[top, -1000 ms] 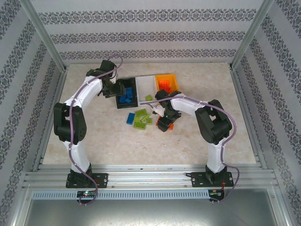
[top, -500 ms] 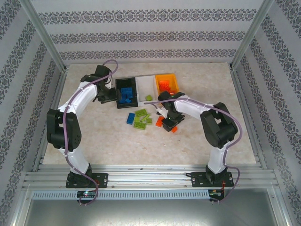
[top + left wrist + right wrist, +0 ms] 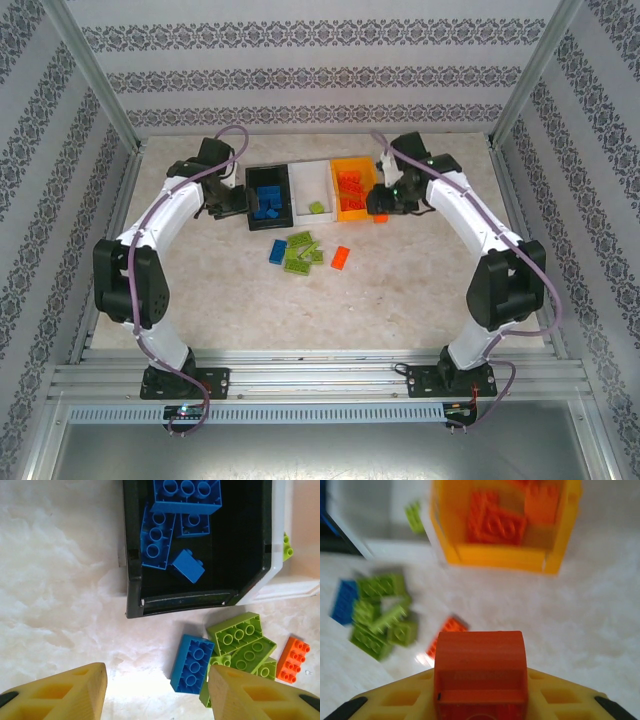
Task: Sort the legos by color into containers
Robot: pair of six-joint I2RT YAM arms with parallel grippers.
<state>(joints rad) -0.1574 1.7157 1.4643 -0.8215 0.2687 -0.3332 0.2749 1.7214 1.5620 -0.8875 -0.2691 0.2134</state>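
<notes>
- The sort looked a little past halfway. The black bin (image 3: 268, 178) held several blue bricks (image 3: 172, 515), the orange bin (image 3: 352, 211) held a few orange-red pieces (image 3: 495, 522), and the white bin (image 3: 312, 175) between them held a single lime brick (image 3: 317, 208).
- On the table just near the bins lay one loose blue brick (image 3: 192, 663), a touching cluster of green bricks (image 3: 239, 639) to its right, and one loose orange brick (image 3: 341, 258) right of that.
- The right gripper (image 3: 383, 202) was clenched on an orange-red brick (image 3: 480, 655) and hung just right of the orange bin, so that drop was probably the step in hand.
- The left gripper (image 3: 157, 672) was released, with bare table between its fingers, just left of the black bin.
- The top view gave all three bins in a row and both arms together. The left wrist view showed the studs and the way the blue bricks lay tumbled. The right wrist view, though blurred, confirmed the pinched brick, which was a mere speck from above.
</notes>
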